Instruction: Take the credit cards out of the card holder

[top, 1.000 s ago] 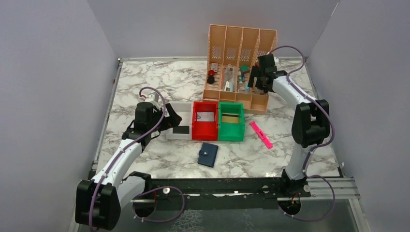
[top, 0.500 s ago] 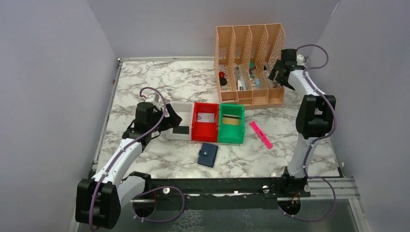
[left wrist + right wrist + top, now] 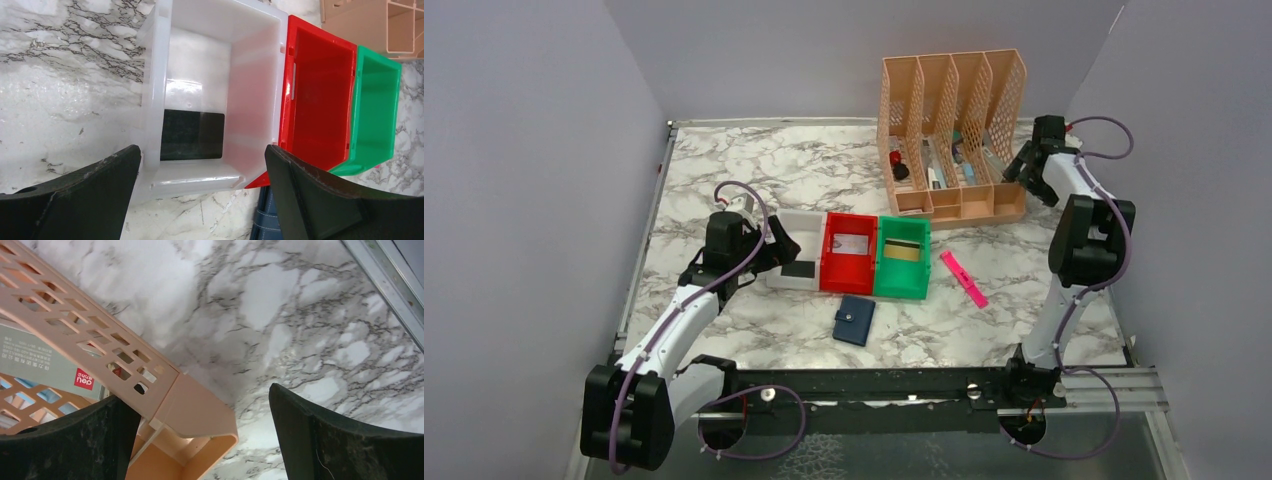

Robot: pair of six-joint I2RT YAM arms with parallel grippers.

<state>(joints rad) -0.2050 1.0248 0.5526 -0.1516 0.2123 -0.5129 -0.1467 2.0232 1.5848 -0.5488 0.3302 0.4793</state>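
Note:
The navy card holder lies shut on the marble, in front of the bins; its corner shows in the left wrist view. A black card lies in the white bin, a silvery card in the red bin, and a tan-gold card in the green bin. My left gripper is open and empty above the white bin's near wall, over the black card. My right gripper is open at the far right, its jaws either side of the peach organizer's corner.
The peach mesh file organizer, holding small items, stands at the back right. A pink stick lies right of the green bin. The red bin and green bin adjoin the white one. The table's metal edge is close to my right gripper.
The peach organizer has shifted to the right and back, together with my right gripper. The left arm, the bins and the card holder have not moved.

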